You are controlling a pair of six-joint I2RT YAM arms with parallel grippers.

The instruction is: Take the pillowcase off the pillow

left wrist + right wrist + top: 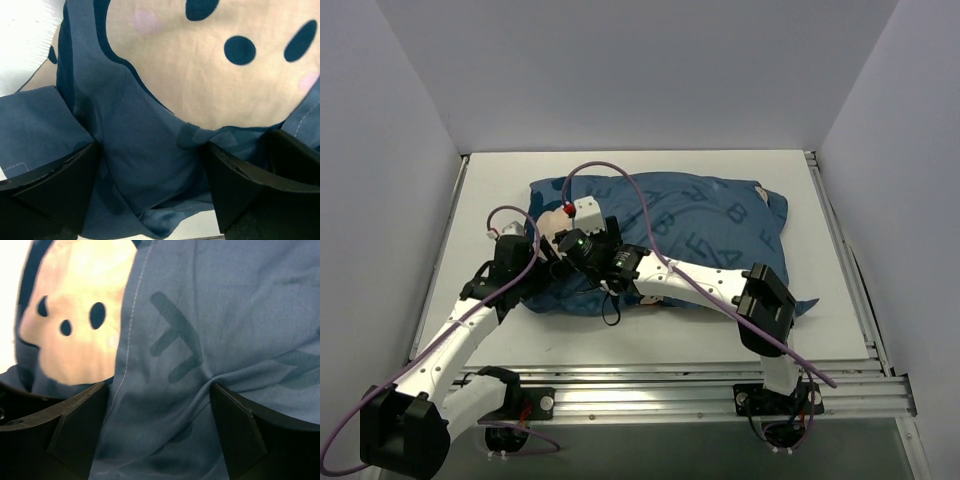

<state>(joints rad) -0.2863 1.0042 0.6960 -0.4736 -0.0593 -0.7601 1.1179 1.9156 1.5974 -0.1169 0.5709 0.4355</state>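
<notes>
The blue pillowcase (700,225) with darker letters lies across the middle of the table, filled out by the pillow, which is mostly inside it. A tan mouse face on the pillow pokes out at the case's left end (210,65), and it also shows in the right wrist view (75,335). My left gripper (532,262) is at the case's left front corner. Its jaws are wide open, with loose blue fabric bunched between them (150,150). My right gripper (570,245) is just to the right of it, open, pressed down on the fabric near a seam (159,390).
The white table (650,340) is closed in by white walls at the left, back and right. An aluminium rail (720,385) runs along the near edge. Purple cables (640,200) loop over the pillowcase. The right arm (710,285) lies across the case's front edge.
</notes>
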